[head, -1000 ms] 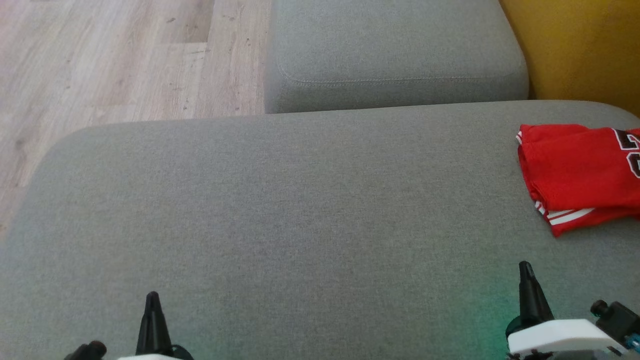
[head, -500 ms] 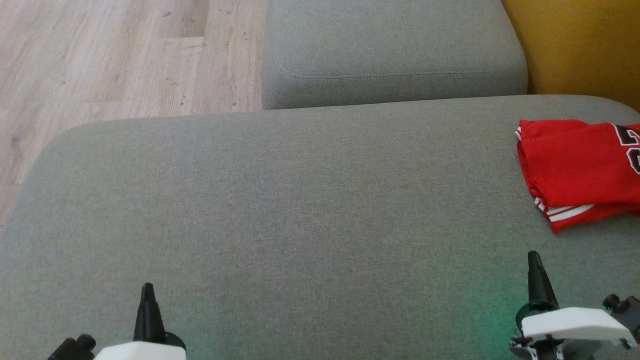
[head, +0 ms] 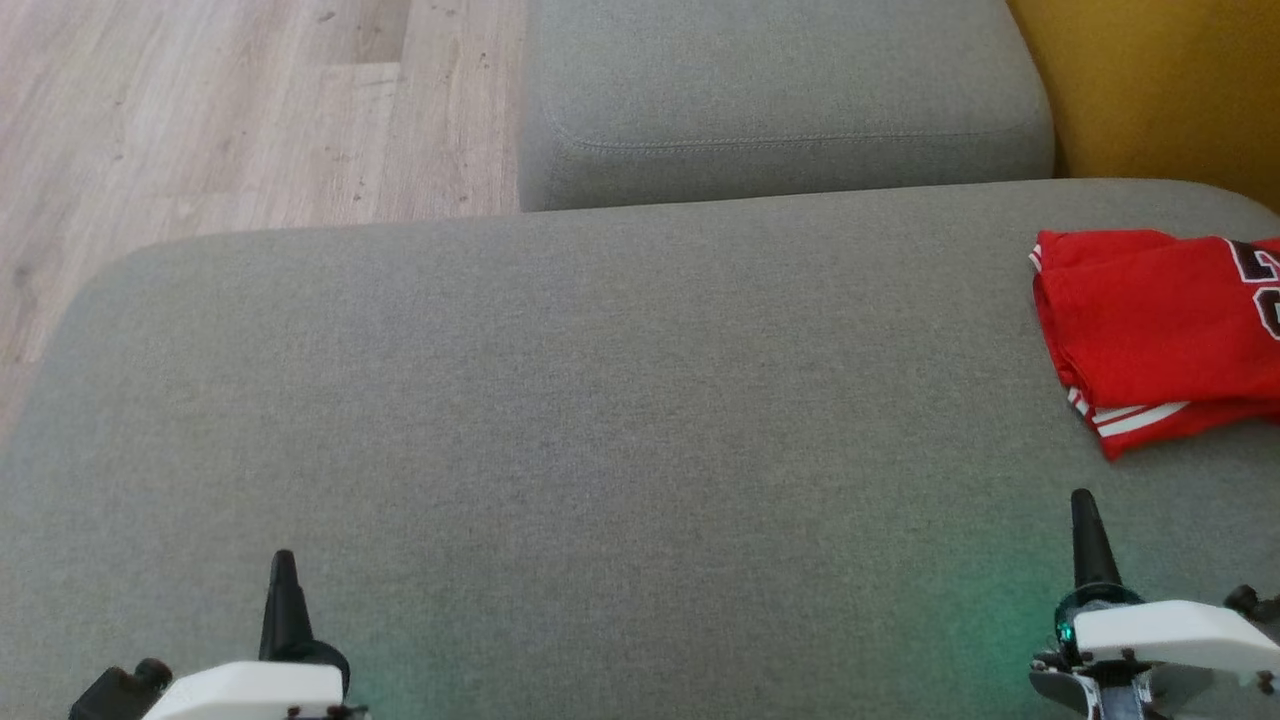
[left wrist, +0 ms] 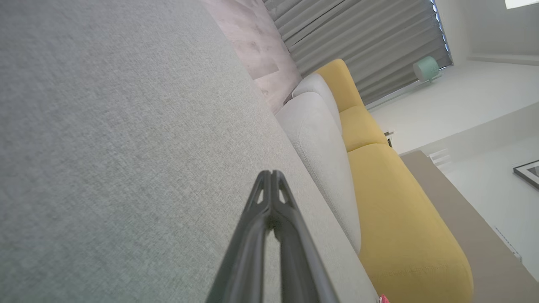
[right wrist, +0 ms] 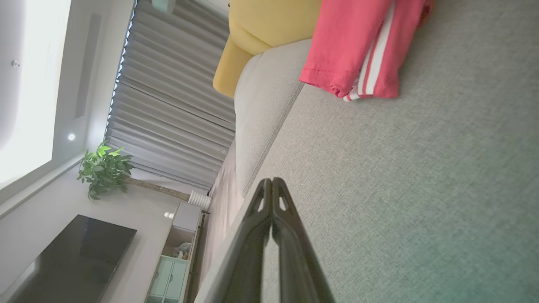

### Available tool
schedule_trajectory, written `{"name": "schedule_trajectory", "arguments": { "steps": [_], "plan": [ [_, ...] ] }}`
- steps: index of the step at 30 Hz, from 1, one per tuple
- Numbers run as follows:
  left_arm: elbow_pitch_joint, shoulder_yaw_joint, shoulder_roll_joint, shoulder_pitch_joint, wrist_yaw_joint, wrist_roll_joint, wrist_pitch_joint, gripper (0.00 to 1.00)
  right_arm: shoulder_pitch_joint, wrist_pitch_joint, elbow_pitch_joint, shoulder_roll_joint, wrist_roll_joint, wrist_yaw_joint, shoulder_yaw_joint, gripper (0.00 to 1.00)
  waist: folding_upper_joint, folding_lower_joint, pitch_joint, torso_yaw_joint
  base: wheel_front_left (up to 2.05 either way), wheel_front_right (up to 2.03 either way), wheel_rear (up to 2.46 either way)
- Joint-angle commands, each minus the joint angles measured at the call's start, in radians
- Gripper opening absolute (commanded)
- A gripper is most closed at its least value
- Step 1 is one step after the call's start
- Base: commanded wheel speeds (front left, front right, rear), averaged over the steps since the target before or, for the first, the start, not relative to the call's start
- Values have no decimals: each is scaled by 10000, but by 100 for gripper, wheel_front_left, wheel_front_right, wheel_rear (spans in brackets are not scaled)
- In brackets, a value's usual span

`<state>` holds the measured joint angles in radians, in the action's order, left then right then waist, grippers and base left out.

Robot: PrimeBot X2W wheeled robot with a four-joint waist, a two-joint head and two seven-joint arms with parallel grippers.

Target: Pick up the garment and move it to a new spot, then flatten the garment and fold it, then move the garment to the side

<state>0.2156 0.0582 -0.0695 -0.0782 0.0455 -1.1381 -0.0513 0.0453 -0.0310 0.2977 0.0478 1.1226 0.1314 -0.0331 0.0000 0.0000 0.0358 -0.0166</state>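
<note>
Head view shifts slightly as our left gripper (head: 283, 565) and right gripper (head: 1087, 520), both closed and empty, edge forward. The garment (head: 1150, 330) lies folded at far right, so we look done.

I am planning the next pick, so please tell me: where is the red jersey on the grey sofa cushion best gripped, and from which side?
Probably the near striped corner of the red fabric jersey, approached from the robot's side by the right claw, which is shut and must open first. That corner lies closest, and several layers meet there.
</note>
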Motion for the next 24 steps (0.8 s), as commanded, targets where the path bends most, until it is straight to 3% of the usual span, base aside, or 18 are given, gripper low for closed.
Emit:
{"name": "schedule_trajectory", "arguments": {
  "steps": [1, 24],
  "plan": [
    [-238, -360, -150, 577, 116, -270, 88, 0, -629, 71, -401, 193, 297, -4, 93, 0, 0, 1, -10, 5, 0, 0, 0],
    [52, -882, -135, 1285, 533, -2995, 771, 0, -1129, 741, -482, 195, 2999, -6, -283, 0, 0, 0, -226, 96, 0, 0, 0]
  ]
}}
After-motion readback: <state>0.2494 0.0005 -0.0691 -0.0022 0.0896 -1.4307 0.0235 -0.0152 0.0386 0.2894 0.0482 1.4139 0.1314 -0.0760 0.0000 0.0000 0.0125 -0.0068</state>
